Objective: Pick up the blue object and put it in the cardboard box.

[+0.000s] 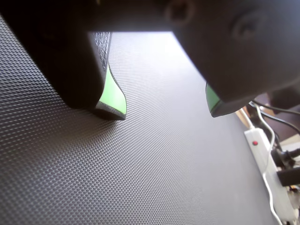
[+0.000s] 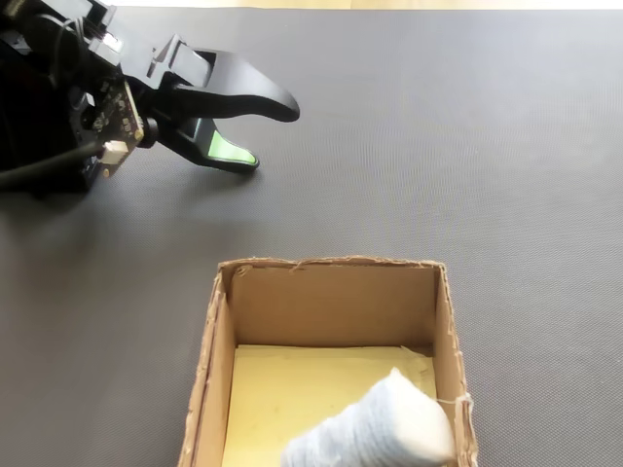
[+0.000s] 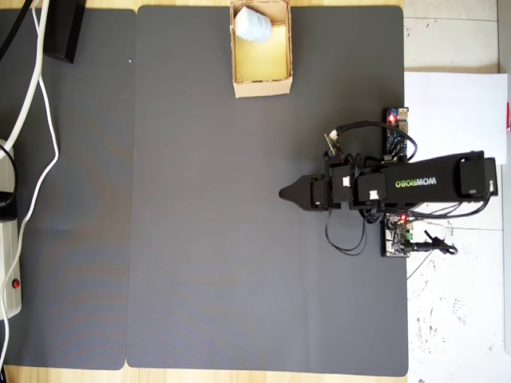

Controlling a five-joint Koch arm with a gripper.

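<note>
Blue object [image 2: 375, 428] lies boxed, well apart from end effector [image 2: 268, 131].

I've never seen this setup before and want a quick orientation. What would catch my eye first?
Probably the small tan cardboard box at the dark mat's far edge, with the pale blue-white yarn-like bundle already lying inside on its yellowish floor. Next, the black arm's gripper, open with green-padded jaws, resting low over the textured mat, well apart from the box and holding nothing.

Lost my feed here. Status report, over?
Gripper open, empty, low over the mat. Blue bundle already in the box. Nothing in the way.
</note>
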